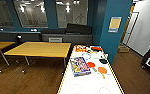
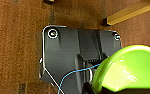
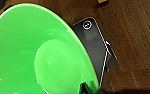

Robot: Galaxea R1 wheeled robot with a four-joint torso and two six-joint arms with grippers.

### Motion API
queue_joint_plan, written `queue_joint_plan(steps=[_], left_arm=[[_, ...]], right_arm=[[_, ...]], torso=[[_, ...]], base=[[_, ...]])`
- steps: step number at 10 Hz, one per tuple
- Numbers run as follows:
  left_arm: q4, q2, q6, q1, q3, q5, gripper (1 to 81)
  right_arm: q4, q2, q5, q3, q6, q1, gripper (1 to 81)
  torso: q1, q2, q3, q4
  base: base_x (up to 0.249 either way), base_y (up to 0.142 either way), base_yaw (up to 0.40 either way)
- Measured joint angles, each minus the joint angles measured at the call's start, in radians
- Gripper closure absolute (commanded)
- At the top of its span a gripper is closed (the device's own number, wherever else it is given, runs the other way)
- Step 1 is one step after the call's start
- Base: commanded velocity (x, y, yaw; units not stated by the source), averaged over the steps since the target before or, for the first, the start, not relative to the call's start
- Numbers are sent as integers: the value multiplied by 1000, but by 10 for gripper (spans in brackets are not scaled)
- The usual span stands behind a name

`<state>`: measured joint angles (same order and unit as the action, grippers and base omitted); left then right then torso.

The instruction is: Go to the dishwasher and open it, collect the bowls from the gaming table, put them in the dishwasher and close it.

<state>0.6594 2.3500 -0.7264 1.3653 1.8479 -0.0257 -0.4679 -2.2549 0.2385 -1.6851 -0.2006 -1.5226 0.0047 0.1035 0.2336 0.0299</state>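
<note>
Bowls (image 3: 41,55) fill each wrist view, apparently gripped; gaming table (image 1: 91,80) ahead.

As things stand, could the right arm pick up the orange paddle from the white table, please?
Probably not. The orange paddle lies uncovered on the white table, but in the right wrist view a green bowl sits right at that arm's end, so it appears occupied; it would likely have to put the bowl down first.

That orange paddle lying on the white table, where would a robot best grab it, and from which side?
Probably by the handle. The orange paddle lies flat on the gaming table, its round blade towards the far end and its thin handle pointing at the robot. Coming straight down from above, jaws across the handle, looks best; the flat blade offers little to pinch.
</note>
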Motion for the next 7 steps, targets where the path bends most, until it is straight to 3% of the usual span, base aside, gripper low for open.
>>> queue_joint_plan(steps=[7], left_arm=[[8,17,0,16,42,7,811]], right_arm=[[13,-20,-4,-40,0,-10,811]], torso=[[-1,1,-1,0]], base=[[-111,0,0]])
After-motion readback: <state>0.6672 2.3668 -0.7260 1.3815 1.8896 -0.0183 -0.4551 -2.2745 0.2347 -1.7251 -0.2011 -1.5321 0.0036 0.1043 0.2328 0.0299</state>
